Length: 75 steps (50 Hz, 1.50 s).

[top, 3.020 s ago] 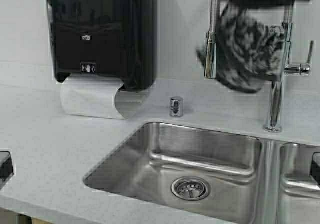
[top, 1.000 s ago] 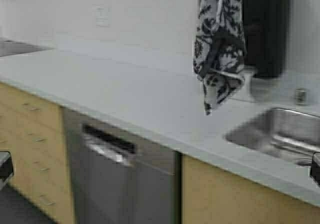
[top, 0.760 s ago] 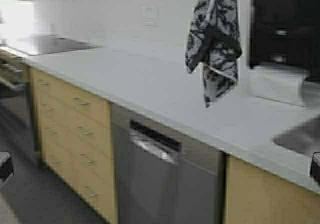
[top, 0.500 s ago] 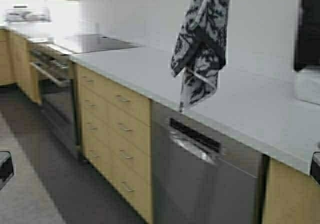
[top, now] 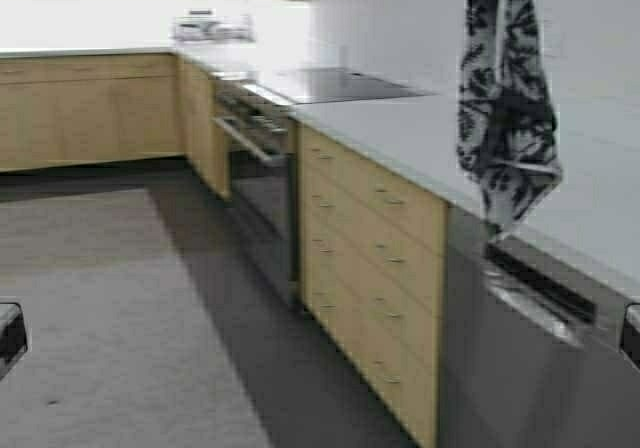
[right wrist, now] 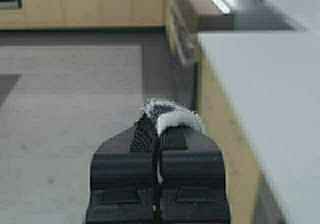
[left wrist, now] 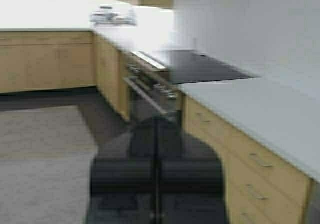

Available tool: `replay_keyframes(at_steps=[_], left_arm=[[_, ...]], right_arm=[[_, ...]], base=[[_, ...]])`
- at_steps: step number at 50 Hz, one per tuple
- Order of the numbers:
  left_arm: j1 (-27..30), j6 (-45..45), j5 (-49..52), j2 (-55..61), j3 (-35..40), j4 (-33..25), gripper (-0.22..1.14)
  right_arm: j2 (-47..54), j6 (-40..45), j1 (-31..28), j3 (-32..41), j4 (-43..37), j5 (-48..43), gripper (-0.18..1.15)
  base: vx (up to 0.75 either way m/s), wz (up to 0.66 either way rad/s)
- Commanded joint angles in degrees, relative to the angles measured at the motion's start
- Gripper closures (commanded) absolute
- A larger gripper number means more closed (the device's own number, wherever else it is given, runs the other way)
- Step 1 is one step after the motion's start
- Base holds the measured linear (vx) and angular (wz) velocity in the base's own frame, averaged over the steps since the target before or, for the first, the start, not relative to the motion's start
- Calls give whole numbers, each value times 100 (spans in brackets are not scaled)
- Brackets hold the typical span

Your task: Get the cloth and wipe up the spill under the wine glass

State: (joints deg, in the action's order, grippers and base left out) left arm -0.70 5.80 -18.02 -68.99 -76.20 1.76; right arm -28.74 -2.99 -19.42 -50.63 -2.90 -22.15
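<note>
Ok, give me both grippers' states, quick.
Left gripper: shut, holding nothing.
Right gripper: shut on the cloth, which hangs beside the counter.

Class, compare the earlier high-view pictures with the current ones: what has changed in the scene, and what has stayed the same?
The robot has moved: its base turned left, away from the sink and towel dispenser, so the oven and cooktop now fill the high view. The things themselves did not shift. The right gripper stays shut on the cloth, which still hangs over the counter. The left gripper stays shut and empty.
</note>
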Motion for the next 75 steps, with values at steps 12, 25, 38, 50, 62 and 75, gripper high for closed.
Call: replay_keyframes(at_steps=[12, 25, 38, 50, 62, 75], left_arm=[[0, 0, -35, 62, 62, 9, 89], [0, 9, -35, 62, 18, -70, 89], [0, 18, -35, 62, 18, -70, 89], [9, 26, -35, 70, 9, -70, 89], [0, 18, -35, 185, 9, -79, 89], [0, -26, -44, 387, 79, -70, 89]], right_arm=[[-158, 9, -9, -132, -9, -97, 91], [-158, 0, -9, -202, -9, -123, 91], [-229, 18, -9, -202, -18, -123, 91], [-343, 246, -9, -272, -18, -123, 91], [-316, 343, -9, -229, -18, -158, 91], [-316, 343, -9, -202, -18, -185, 91]], base=[[0, 58], [1, 55], [1, 52], [1, 58], [1, 56], [2, 53]])
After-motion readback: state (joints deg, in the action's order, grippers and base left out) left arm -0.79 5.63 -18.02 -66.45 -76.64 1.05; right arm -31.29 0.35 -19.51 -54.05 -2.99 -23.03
